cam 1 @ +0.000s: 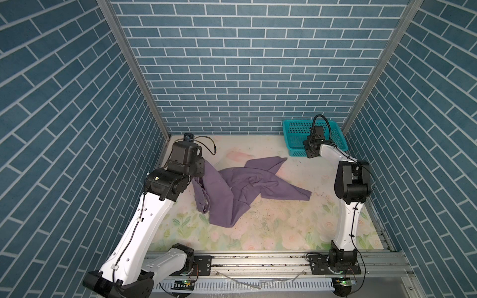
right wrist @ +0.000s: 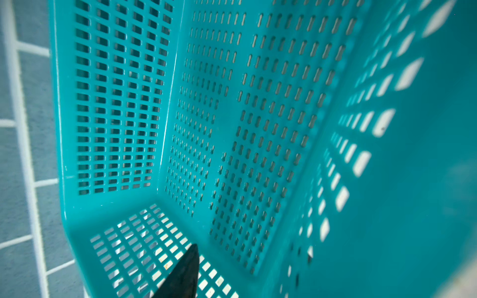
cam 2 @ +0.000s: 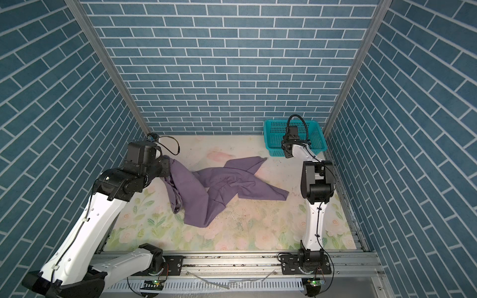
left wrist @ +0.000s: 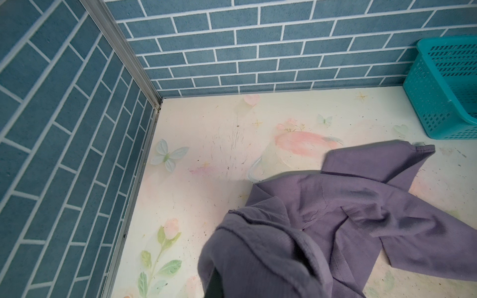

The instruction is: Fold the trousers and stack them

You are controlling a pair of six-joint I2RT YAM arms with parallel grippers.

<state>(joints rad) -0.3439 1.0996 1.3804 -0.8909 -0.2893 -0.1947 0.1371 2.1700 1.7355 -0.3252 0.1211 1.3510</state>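
The left gripper [cam 1: 200, 169] is clamping tight on a raised edge of the purple trousers [cam 1: 247, 180], the rest sprawling crumpled across the floral tabletop [cam 1: 284, 219]. The right gripper [cam 1: 309, 152] is hovering inside the teal mesh basket [cam 1: 294, 144]; its spread is unclear.

Both top views look steeply down from the front over the whole table [cam 1: 284, 222]; left wrist cam low over trousers [left wrist: 335, 219], catching the basket [left wrist: 426, 85]; right wrist cam close inside it.
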